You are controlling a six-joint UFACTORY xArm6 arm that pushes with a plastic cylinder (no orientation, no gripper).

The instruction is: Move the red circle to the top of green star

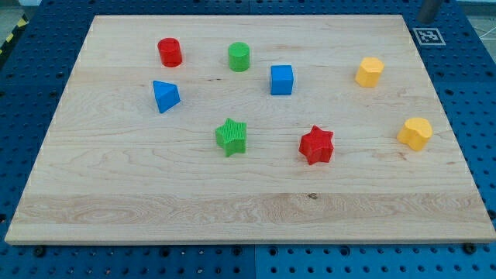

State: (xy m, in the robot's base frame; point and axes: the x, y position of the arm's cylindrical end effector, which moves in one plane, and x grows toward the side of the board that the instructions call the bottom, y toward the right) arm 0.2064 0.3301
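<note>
The table [248,213] is a pale wooden board lying on a blue perforated base [23,85], and eight small blocks are spread across its upper and middle parts.

The red circle [170,52], an upright cylinder, stands toward the view's top left. The green star [231,136] lies near the middle of the table, well apart from the red circle, at about five o'clock from it. Between them in height, near the left side, sits a blue triangle [165,96], at about ten o'clock from the green star and just below the red circle.

A green circle [239,56] stands at three o'clock from the red circle and almost straight at twelve o'clock from the green star. A blue cube [282,80] sits at about four o'clock from the green circle. A red star [316,145] lies at three o'clock from the green star, apart from it.

On the view's right are two yellow blocks: the upper yellow block [370,71] looks many-sided, perhaps a hexagon, and the lower yellow block [415,133], at about five o'clock from it, has a rounded outline I cannot make out clearly.

A grey object [428,9] pokes in at the view's top right corner, beside a black and white marker [428,36], and I cannot tell what it is. There are no jaws on this arm, so their state cannot be told.
</note>
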